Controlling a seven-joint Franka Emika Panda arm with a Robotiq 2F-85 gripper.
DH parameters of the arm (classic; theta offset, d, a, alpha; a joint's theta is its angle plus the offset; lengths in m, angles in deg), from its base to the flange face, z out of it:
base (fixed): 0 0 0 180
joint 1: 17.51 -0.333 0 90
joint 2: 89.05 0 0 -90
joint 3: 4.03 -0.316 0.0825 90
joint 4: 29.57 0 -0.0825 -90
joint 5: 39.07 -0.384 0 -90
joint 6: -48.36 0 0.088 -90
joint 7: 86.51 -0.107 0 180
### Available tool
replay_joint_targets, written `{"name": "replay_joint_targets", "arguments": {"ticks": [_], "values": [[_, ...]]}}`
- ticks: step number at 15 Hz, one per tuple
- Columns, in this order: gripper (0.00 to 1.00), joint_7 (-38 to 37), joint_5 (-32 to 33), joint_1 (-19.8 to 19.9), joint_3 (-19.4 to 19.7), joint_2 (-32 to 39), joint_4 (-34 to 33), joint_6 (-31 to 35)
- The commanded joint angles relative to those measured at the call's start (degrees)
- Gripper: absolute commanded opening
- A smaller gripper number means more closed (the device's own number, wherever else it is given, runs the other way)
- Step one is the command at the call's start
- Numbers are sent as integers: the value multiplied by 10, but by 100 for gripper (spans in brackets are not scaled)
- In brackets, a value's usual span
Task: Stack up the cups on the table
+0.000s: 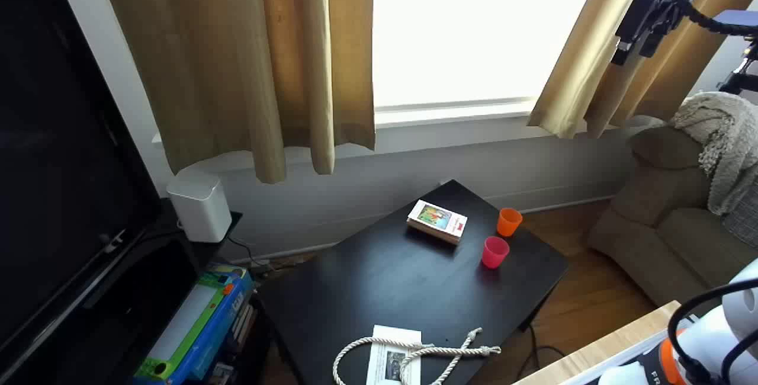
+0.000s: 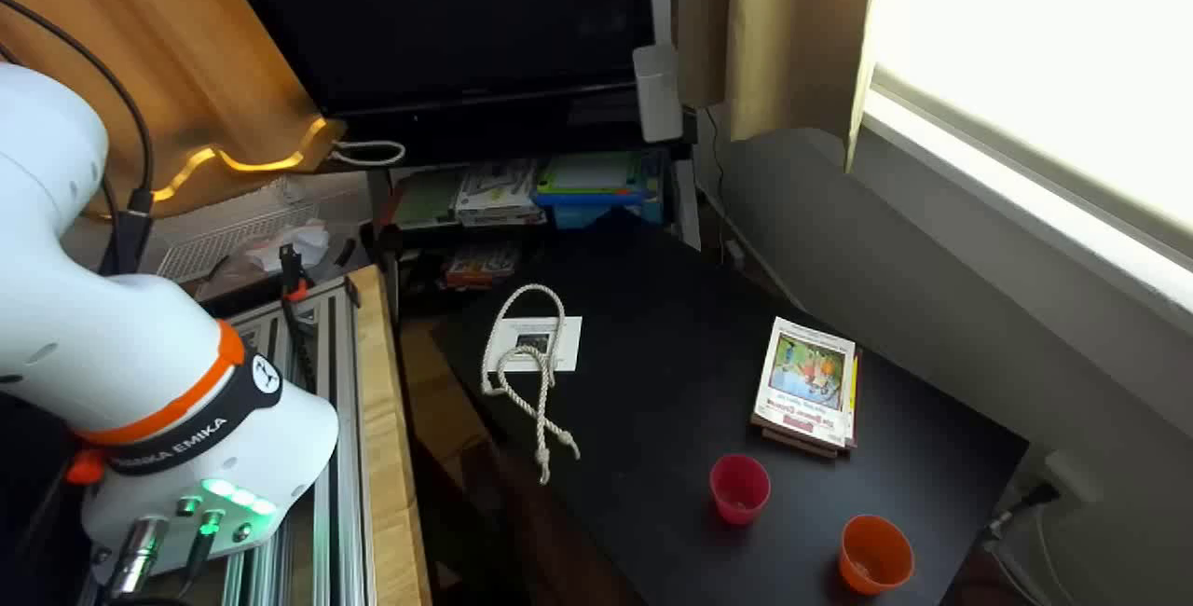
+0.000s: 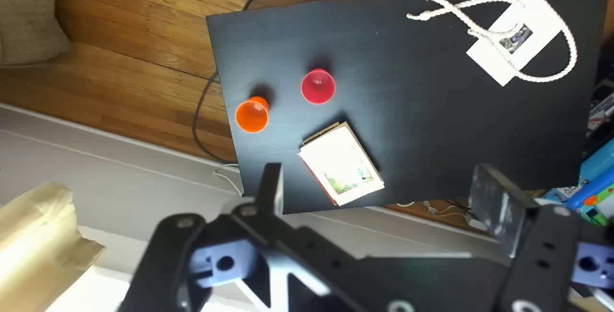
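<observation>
Black gripper (image 3: 381, 187) gapes wide, empty; on the dark rectangular table (image 3: 431, 125), round orange plastic cup (image 3: 252, 116) stands left of round red plastic cup (image 3: 318, 87) in wrist view; first pick-up seems due, needing descent.

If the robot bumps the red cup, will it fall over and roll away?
The red cup might tip if bumped near its top, since its base looks narrower than its rim. A low push may just slide it, as the dark table looks smooth. If it does fall, it could well roll, because its sides are round.
</observation>
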Motion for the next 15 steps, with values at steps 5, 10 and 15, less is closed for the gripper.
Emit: {"name": "replay_joint_targets", "arguments": {"ticks": [5,10,15], "values": [[100,1,-1,2,-2,1,-1,-1],[100,-30,4,0,-15,42,18,44],[100,-159,-3,2,-60,117,90,211]]}}
